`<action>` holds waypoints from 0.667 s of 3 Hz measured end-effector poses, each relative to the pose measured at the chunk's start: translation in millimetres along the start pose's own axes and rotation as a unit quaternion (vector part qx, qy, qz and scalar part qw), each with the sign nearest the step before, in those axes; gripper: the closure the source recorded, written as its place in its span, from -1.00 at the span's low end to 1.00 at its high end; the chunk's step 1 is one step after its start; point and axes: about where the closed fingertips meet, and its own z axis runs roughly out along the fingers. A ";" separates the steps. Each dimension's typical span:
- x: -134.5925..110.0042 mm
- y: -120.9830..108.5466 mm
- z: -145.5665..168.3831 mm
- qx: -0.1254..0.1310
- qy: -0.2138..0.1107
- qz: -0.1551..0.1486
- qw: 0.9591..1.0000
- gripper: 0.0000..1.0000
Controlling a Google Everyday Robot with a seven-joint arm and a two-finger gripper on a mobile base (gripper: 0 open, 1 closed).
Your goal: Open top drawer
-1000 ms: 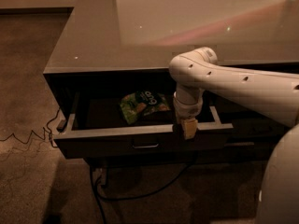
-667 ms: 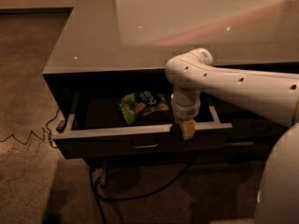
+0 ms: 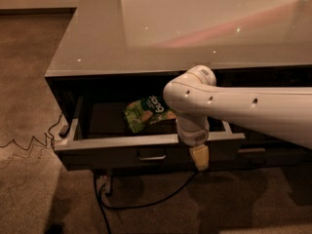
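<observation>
- Since prior frames: arm (image 3: 253, 106) has moved further out from the cabinet, at about the same height. Drawer front sits slightly further out from the cabinet.
- Top drawer (image 3: 112, 152): pulled open under the front edge of the glossy cabinet top (image 3: 195, 33), grey tray interior exposed. Its front panel is the nearest part to the camera.
- Handle (image 3: 151, 156): small metal pull at centre of the front panel, free of the gripper.
- Gripper: pointing down, in front of the front panel, just right of the handle. Spread or closed: can't tell. Contact w/ panel: can't tell.
- Contents: one green snack bag (image 3: 146, 112) lying flat in the tray, mid-drawer towards the back, partly hidden by the arm's white elbow.
- Floor: black cable (image 3: 146, 201) runs on the carpet (image 3: 29, 189) below the drawer.
</observation>
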 end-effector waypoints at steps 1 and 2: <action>-1.0 25.2 -0.7 -0.016 0.026 0.015 0.999 -1.00; -1.0 25.2 -0.7 -0.016 0.026 0.015 0.999 -1.00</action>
